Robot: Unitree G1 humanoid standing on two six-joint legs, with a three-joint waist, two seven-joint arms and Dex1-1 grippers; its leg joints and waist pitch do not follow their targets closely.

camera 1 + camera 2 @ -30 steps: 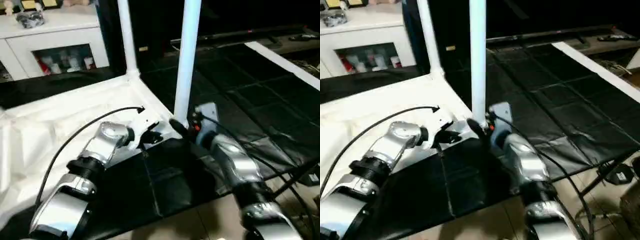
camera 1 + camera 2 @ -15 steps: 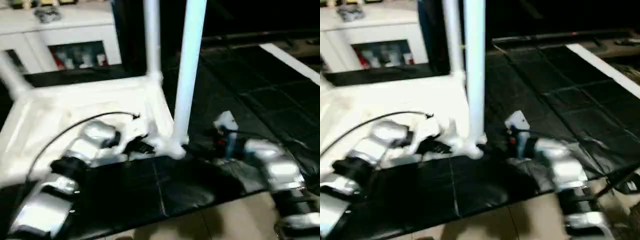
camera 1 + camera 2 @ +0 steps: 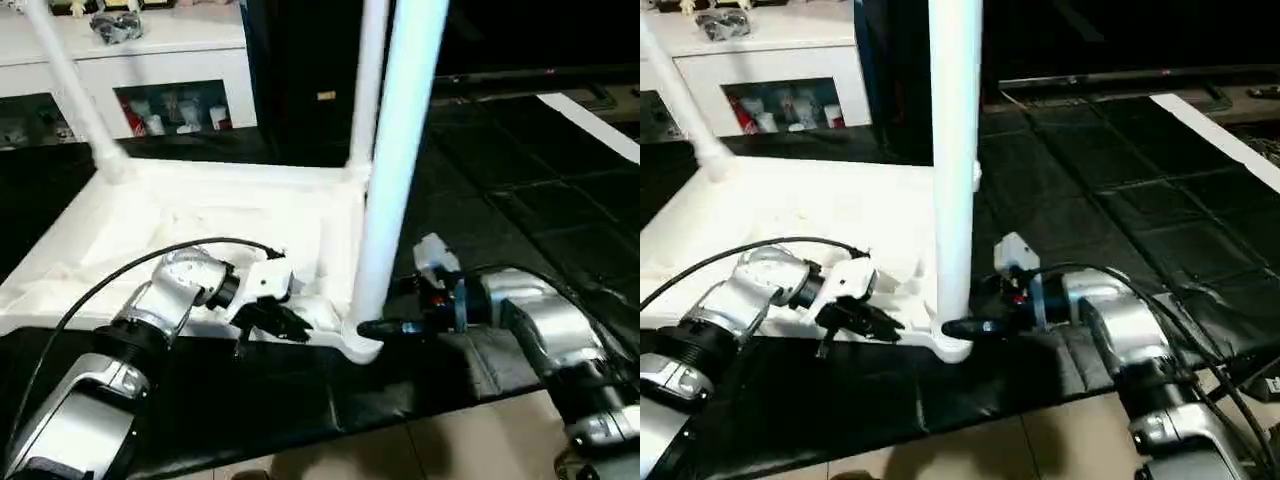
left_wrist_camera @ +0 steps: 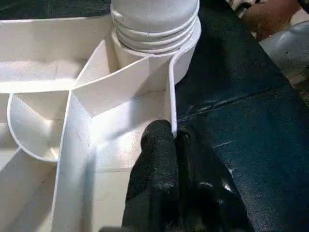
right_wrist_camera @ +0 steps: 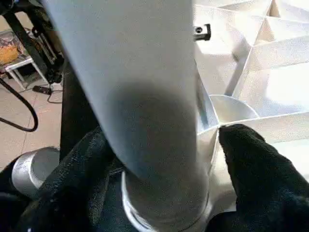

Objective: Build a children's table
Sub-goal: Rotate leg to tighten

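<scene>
The white plastic table top [image 3: 200,215] looks smooth and slightly glossy, as does its round white leg [image 3: 954,150]. The black mat [image 3: 520,200] beneath shines, creased.

Table top [image 3: 200,215] on mat [image 3: 500,200]; cabinet [image 3: 150,70] seemingly behind

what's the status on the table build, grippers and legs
Left gripper pinched on upturned white plastic table top rim. Right gripper open around the near round white leg at its corner socket. Nothing in the way.
</scene>
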